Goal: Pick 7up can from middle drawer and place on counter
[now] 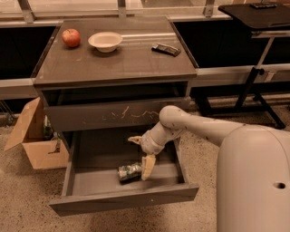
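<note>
The 7up can (129, 171) lies on its side on the floor of the pulled-out middle drawer (97, 156), near its front. My gripper (141, 154) is inside the drawer, just right of and above the can, and is open. One pale finger (147, 167) hangs right beside the can's right end; the other (134, 139) points left, further back. The can is not held. The counter (113, 61) is the cabinet's top, above the scratched drawer front (118, 115).
On the counter are a red apple (71, 37), a white bowl (105, 41) and a small black device (166, 49). An open cardboard box (35, 135) stands on the floor left of the cabinet. A black table (256, 11) stands at the right.
</note>
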Robot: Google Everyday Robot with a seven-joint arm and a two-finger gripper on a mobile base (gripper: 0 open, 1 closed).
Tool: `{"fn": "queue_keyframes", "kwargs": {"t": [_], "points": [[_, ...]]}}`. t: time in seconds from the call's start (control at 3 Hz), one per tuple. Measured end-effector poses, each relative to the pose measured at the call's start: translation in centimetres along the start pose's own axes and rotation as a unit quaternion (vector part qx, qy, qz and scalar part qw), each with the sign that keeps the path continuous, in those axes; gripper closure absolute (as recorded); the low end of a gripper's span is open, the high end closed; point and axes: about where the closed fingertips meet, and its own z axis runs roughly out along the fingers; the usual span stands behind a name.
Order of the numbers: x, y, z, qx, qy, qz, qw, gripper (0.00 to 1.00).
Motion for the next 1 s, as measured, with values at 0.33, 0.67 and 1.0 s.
{"fn": "queue_keyframes", "kwargs": {"t": [0.33, 0.67, 1.0], "points": [[1.3, -0.7, 2.1, -0.001, -0.006, 0.010, 0.9999, 0.00], [2.2, -1.3, 3.6, -0.004, -0.011, 0.011, 0.9999, 0.00], [3.1, -2.0, 5.1, -0.003, -0.009, 0.012, 0.9999, 0.00]]}}
